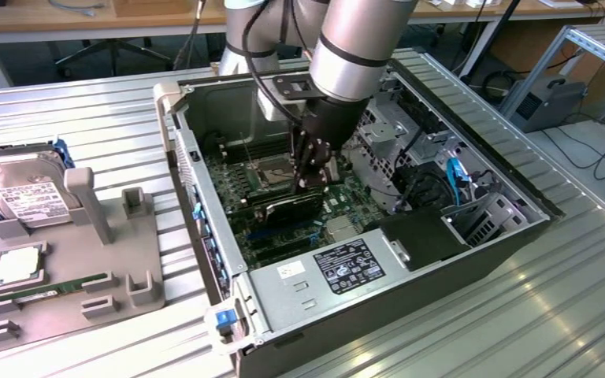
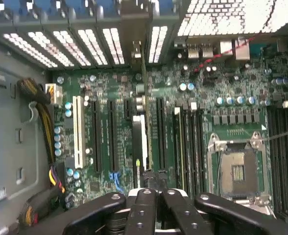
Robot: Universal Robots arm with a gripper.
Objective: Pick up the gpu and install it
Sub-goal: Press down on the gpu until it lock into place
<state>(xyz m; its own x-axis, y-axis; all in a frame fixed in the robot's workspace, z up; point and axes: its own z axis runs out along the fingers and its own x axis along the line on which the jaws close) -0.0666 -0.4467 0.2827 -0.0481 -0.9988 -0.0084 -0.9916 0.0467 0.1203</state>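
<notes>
Here the gpu (image 1: 287,208) sits edge-on inside the open case (image 1: 513,236), standing upright over the motherboard (image 1: 334,201), and I have it pinched between my fingers (image 2: 145,208), which are pressed in on its top edge. From the wrist view the card (image 2: 140,142) runs straight away from my gripper (image 2: 156,196) as a thin line, its bracket end reaching toward the vented slot covers (image 2: 75,44) at the case's rear wall. I hold it this way because the card has to go down edge-first, parallel to the long black slots (image 2: 110,137) on either side of it; it looks lined up with one of them, though I cannot tell whether its edge is seated or just above.

Outside the case, on the exterior view's left, the grey fixture (image 1: 103,252) carries the hard drive (image 1: 19,193) propped upright and the green memory stick (image 1: 45,287) lying low in its cradle, each kept where a gripper could reach it.
</notes>
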